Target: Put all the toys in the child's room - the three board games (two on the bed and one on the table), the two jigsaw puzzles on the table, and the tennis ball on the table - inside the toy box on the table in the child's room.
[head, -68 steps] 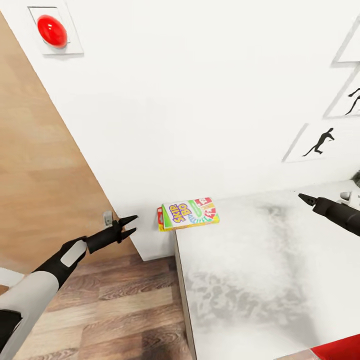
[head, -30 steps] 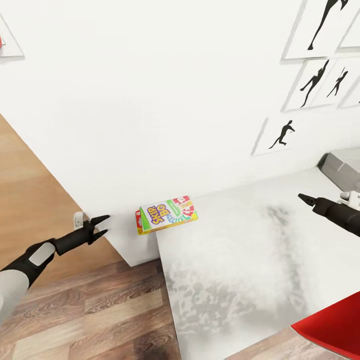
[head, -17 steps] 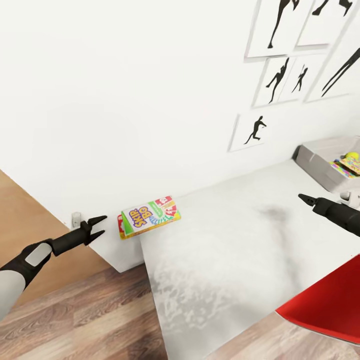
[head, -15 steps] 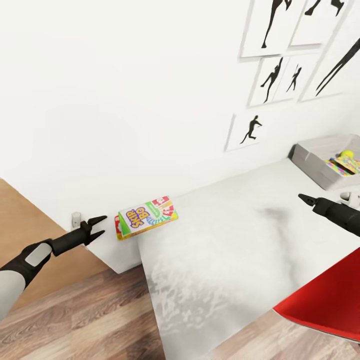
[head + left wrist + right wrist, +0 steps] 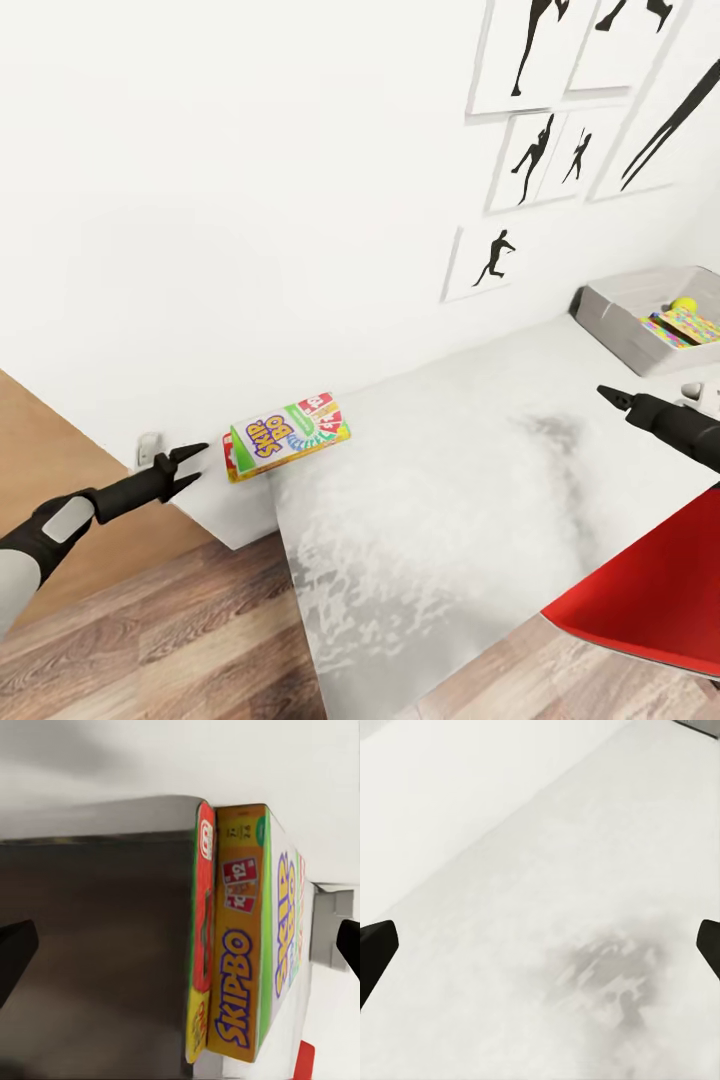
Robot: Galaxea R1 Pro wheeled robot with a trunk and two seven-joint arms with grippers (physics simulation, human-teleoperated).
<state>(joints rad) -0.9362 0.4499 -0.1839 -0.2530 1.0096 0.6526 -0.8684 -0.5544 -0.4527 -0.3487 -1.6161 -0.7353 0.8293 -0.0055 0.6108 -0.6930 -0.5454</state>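
Observation:
A "SKIP BO" board game (image 5: 287, 437) lies flat at the back left corner of a pale mottled surface (image 5: 450, 500). It sits on top of a second flat box with a red and yellow edge (image 5: 201, 945). My left gripper (image 5: 190, 463) is open, just left of the stack and level with its side (image 5: 236, 967), not touching it. My right gripper (image 5: 610, 395) hovers open above the surface. The light-grey toy box (image 5: 610, 335) stands at the far right. A multicoloured jigsaw puzzle (image 5: 685, 325) and the yellow tennis ball (image 5: 684, 305) lie inside it.
A white wall (image 5: 250, 200) with black silhouette pictures (image 5: 490, 260) runs behind the surface. A large red object (image 5: 650, 600) juts in at the lower right. Wooden floor (image 5: 150, 640) lies below the left arm, with a small grey wall fitting (image 5: 150, 445) beside the gripper.
The head view has swung round, so the stack slid left in the picture and the toy box came into sight. My left gripper sits slightly lower; the right arm looks unchanged.

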